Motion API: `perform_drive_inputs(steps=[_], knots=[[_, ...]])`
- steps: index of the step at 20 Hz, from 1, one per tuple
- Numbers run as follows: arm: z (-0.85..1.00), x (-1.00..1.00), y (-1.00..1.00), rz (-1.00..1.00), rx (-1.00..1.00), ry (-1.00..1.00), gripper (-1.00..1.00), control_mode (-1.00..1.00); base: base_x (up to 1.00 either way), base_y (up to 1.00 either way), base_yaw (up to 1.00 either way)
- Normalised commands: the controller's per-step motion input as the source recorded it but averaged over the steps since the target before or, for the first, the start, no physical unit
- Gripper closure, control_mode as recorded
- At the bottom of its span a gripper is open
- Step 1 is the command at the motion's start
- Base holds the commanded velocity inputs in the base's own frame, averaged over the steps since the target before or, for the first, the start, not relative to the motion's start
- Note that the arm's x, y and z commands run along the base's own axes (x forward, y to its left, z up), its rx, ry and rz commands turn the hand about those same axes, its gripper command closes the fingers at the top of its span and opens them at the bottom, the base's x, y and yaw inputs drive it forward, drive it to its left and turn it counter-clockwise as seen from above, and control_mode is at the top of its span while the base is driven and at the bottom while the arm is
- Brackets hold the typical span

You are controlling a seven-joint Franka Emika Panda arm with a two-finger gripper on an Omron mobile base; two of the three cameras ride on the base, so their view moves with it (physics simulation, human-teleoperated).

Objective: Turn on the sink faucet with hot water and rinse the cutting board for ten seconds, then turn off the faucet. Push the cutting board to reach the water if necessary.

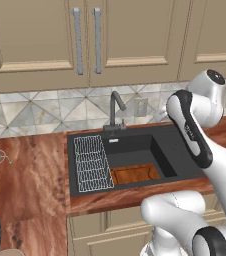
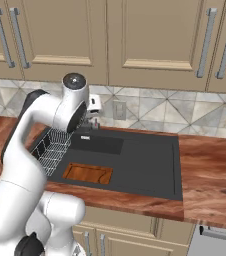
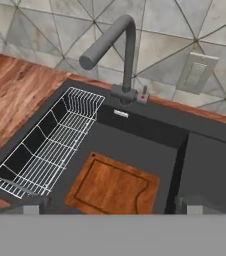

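Currently no water runs, so I judge the step in hand is reaching the small lever at the base of the faucet. My gripper hangs above the sink, well apart from the faucet, fingers spread wide with nothing between them. The cutting board lies flat on the basin floor beside the wire rack, toward the front, not under the spout. I would approach the lever from the front, keep clear of the neck, then swing it toward hot. I expect the board needs a push backward afterward.
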Motion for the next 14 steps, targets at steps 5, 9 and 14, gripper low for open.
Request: perform_drive_inputs(steps=[5, 9, 14], knots=[[0.0, 0.0, -0.17, 0.16, 0.04, -0.21, -1.0, -1.0, 0.0, 0.0, 0.0], [0.0, 0.0, -0.1, 0.14, 0.02, -0.16, -1.0, -1.0, 0.0, 0.0, 0.0], [0.0, 0.0, -0.01, 0.06, 0.0, -0.12, -1.0, -1.0, 0.0, 0.0, 0.0]])
